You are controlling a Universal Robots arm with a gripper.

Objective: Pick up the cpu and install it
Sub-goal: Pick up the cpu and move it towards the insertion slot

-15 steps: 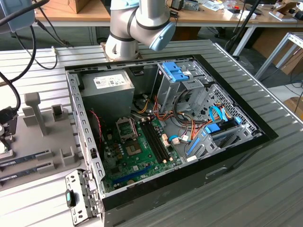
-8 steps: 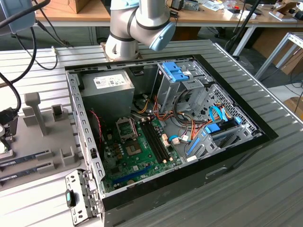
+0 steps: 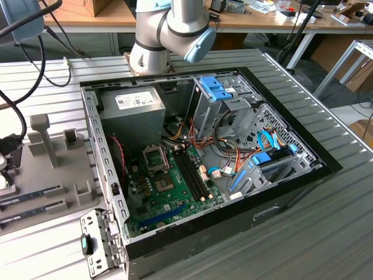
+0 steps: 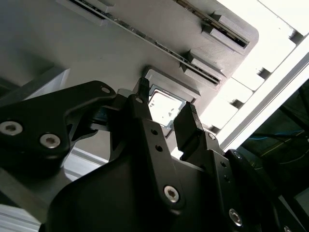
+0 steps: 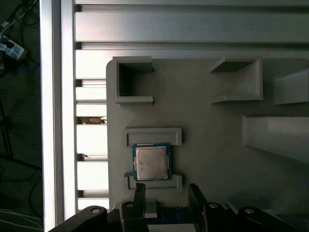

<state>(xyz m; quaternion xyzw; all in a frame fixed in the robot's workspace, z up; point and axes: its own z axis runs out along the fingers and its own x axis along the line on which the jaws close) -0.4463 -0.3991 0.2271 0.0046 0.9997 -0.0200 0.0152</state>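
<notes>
The cpu [image 5: 151, 162] is a small square chip with a silvery lid and a thin green rim. It lies flat in a recess of the grey holder [image 5: 212, 145], between two low raised brackets. My gripper [image 5: 167, 193] hangs just above the holder, open, with nothing between its black fingers [image 5: 140, 193]. Its fingertips sit a little off to one side of the chip, apart from it. In the second wrist view the cpu [image 4: 164, 108] shows in the gap of the open gripper [image 4: 165, 104]. The empty socket [image 3: 156, 157] lies on the green motherboard inside the case.
The open computer case [image 3: 204, 151] lies on the slatted metal table, with a power supply [image 3: 131, 111], drive cages and cables inside. The grey holder [image 3: 70, 175] at the exterior view's left has upright posts and memory sticks [image 3: 35, 195]. The arm's base [image 3: 169, 35] stands behind the case.
</notes>
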